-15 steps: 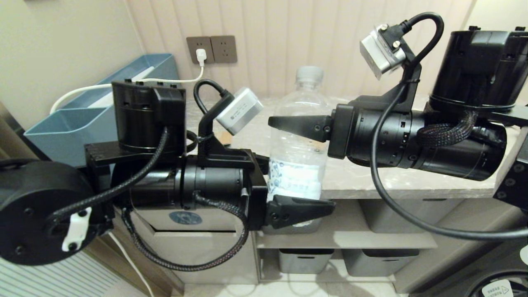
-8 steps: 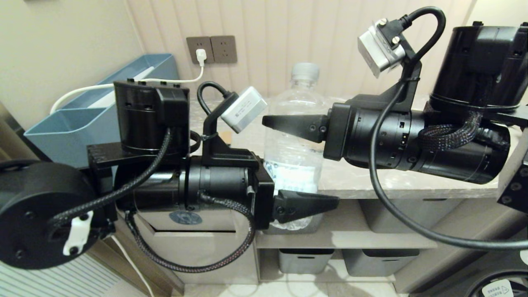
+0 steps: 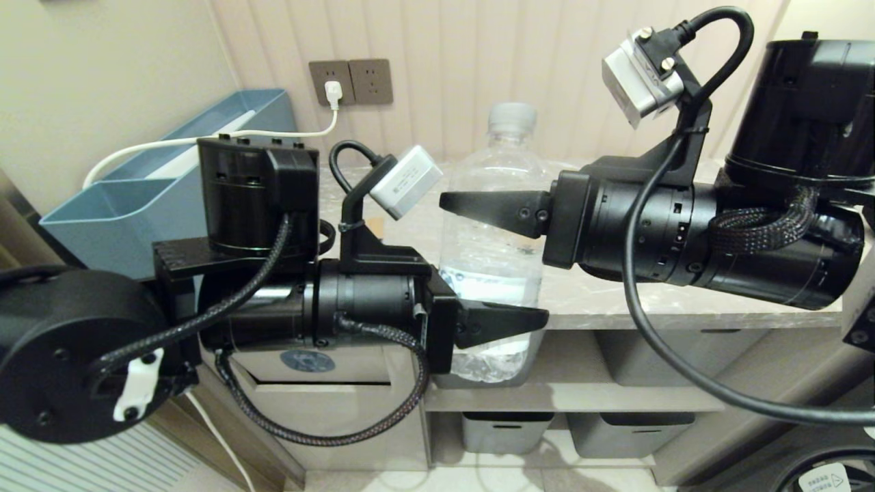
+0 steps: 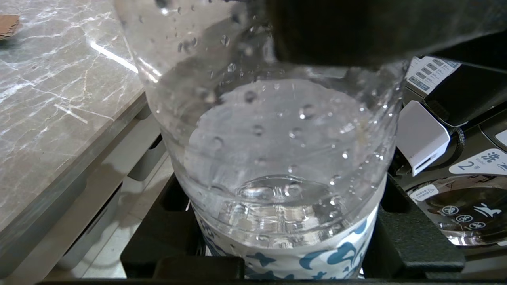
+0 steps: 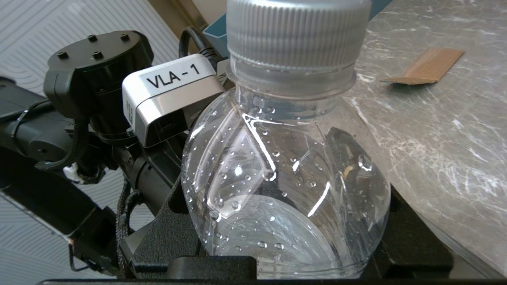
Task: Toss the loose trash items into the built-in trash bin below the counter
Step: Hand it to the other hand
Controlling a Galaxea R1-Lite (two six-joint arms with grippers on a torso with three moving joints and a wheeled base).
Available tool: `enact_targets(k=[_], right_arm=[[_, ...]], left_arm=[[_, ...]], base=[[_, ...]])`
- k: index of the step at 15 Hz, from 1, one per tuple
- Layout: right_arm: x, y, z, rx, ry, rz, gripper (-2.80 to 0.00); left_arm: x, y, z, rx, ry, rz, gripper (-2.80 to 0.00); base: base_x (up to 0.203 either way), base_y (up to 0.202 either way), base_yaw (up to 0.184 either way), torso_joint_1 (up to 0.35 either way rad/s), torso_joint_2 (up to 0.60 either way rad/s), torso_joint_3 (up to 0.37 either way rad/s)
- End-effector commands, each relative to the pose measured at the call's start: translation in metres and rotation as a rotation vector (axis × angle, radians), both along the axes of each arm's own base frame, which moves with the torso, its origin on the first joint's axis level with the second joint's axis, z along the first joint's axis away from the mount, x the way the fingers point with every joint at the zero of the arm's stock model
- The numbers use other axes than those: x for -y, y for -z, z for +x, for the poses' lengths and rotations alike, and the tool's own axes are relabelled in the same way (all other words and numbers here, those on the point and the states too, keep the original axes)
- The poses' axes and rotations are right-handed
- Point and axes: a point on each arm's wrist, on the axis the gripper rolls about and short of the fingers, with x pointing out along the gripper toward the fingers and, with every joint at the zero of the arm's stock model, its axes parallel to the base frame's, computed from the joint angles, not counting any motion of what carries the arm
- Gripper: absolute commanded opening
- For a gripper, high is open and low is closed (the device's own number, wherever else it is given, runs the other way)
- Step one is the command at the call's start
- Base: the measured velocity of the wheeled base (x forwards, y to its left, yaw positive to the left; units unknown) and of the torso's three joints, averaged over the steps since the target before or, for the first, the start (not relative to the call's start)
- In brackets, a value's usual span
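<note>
A clear plastic water bottle with a grey ribbed cap (image 3: 493, 225) is held upright in the air just in front of the grey marble-patterned counter (image 3: 656, 301), with both arms on it. The right gripper (image 5: 285, 257) pinches its rounded shoulder below the cap, and the left gripper (image 4: 293, 253) has its jaws drawn in around the blue-printed label band lower down. The bottle looks nearly empty, so I'd judge it light, thin-walled and easy to dent, its beaded surface a little slick; the stiffer label band or the neck seems the safest hold. A flat tan card piece (image 5: 425, 70) lies apart on the polished slab. Below, the beige bin flap with its blue oval sticker (image 3: 307, 360) sits behind the left arm, grey plastic baskets (image 3: 504, 429) on shelves beside it, a teal-blue box (image 3: 130, 205) against the wall.
</note>
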Motion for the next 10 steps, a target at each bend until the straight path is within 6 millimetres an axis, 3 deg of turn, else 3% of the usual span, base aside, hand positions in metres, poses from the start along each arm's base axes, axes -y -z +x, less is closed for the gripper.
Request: enact_targets(k=[1, 2, 3, 10], right_arm=[[0.001, -0.001, -0.001, 0.004, 0.004, 0.005, -2.8], [0.001, 0.0, -0.001, 0.006, 0.007, 0.0, -2.8], [0.002, 0.0, -0.002, 0.006, 0.013, 0.001, 0.0], [0.029, 0.004, -0.029, 0.002, 0.093, -0.005, 0.0]], left_arm=[[0.001, 0.001, 0.0, 0.0, 0.003, 0.001, -2.8], [0.001, 0.001, 0.0, 0.001, -0.011, 0.003, -2.8], [0.001, 0.001, 0.0, 0.0, -0.02, 0.005, -2.8], [-0.01, 0.016, 0.01, 0.015, -0.106, -0.004, -2.8]], base=[[0.0, 0.0, 0.0, 0.0, 0.0, 0.0], [0.0, 0.0, 0.0, 0.0, 0.0, 0.0], [0.0, 0.0, 0.0, 0.0, 0.0, 0.0], [0.0, 0.0, 0.0, 0.0, 0.0, 0.0]])
